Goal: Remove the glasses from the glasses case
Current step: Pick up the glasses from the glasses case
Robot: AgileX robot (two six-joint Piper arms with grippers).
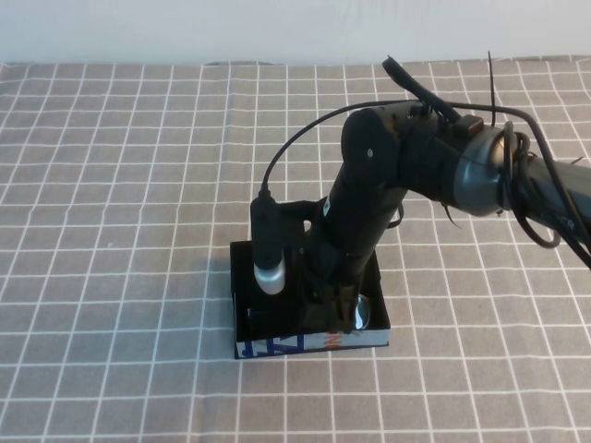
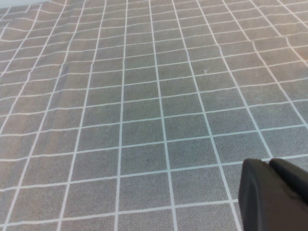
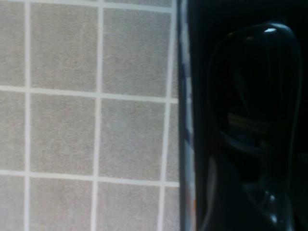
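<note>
The black glasses case [image 1: 277,347] lies open on the checked cloth, its pale front edge printed in blue and orange. The black glasses lie inside; one shiny lens [image 1: 362,312] shows at the case's right end. My right gripper [image 1: 334,312] reaches down into the case, right at the glasses. In the right wrist view a squarish black lens frame [image 3: 255,82] fills the dark interior beside the case's pale edge [image 3: 185,120]. My left gripper [image 2: 270,164] is out of the high view; its own view shows it shut and empty over bare cloth.
The grey cloth with white grid lines [image 1: 120,185] covers the whole table. The right arm [image 1: 443,166] and its cables stretch in from the right, above the case. A black rod with a silver end [image 1: 269,268] hangs off the arm over the case's left half.
</note>
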